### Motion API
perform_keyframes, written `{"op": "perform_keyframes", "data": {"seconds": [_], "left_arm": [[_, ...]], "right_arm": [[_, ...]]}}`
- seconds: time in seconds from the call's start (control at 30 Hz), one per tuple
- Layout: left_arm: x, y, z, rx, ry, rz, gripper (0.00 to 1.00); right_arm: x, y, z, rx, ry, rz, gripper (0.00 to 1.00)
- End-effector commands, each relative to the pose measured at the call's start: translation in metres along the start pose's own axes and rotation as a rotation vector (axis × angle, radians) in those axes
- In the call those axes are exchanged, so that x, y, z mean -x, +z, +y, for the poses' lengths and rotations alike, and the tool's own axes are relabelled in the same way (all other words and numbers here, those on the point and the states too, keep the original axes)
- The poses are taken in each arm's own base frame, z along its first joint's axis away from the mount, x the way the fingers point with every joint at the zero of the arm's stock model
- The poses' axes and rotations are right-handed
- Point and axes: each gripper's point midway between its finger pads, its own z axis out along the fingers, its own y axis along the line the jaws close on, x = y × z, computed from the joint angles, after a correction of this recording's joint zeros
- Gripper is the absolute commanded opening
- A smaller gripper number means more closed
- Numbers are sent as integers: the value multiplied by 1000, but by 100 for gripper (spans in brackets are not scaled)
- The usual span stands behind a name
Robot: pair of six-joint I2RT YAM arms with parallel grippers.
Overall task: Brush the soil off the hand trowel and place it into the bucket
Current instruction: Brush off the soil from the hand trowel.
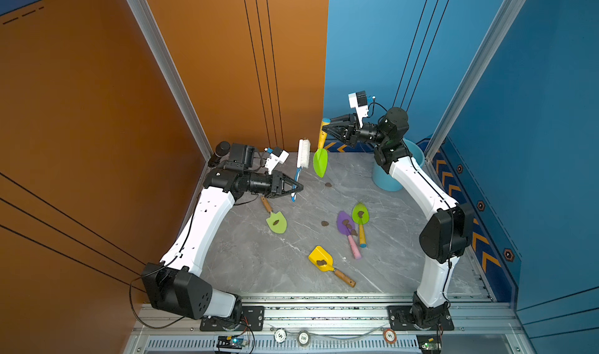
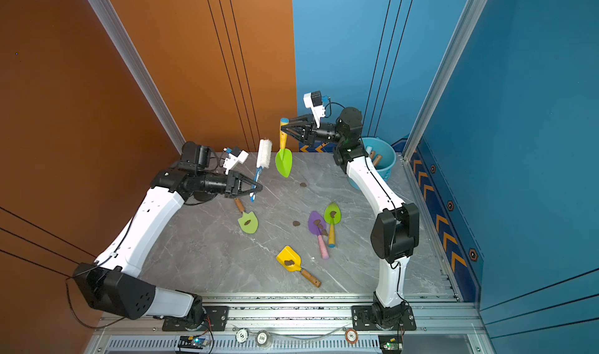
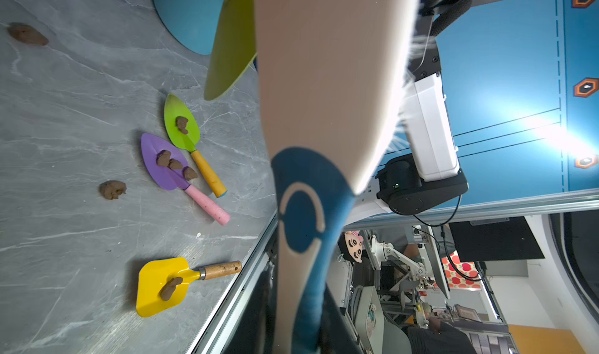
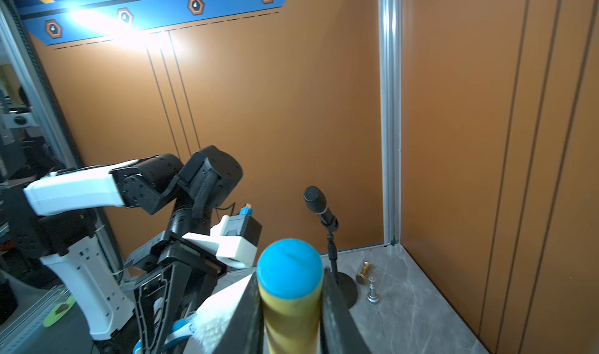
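My right gripper (image 1: 325,129) (image 4: 291,307) is shut on the yellow, blue-capped handle of a hand trowel. The trowel hangs blade-down over the far table edge, and I see no lumps on its green blade (image 1: 320,162) (image 2: 283,164) (image 3: 231,41). My left gripper (image 1: 296,187) (image 2: 256,189) (image 3: 301,333) is shut on the blue handle of a white-bristled brush (image 1: 304,153) (image 2: 264,153) (image 3: 324,93). The brush stands upright just left of the blade, with a narrow gap between them. Two soil lumps (image 1: 328,184) (image 1: 324,223) lie on the table. The light-blue bucket (image 1: 384,179) (image 2: 387,171) stands at the far right, partly behind my right arm.
On the table lie a light-green trowel (image 1: 276,222), a purple trowel (image 1: 345,222), a green trowel (image 1: 360,213) and a yellow scoop (image 1: 321,258), each carrying soil. A microphone stand (image 4: 321,209) and two chess pieces (image 4: 363,271) stand in the far left corner.
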Motion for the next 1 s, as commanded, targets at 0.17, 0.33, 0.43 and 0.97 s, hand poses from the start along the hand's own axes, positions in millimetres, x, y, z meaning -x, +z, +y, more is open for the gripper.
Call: {"op": "perform_keyframes", "data": {"seconds": [0.17,0.33,0.43,0.97], "left_arm": [[-24,30,-15,-96,14,126,0],[-60,59,-11,-105,9,239,0],[-68,66,-8,-103,9,265,0],[2,-5,-49,-44,180,-19,0]], "right_arm": [[48,5,49,100,-157,-39,4],[68,4,56,105,-192,-83,3],[79,4,61,120,-205,-109,3],[81,18,79,191,-197,-101,3]]}}
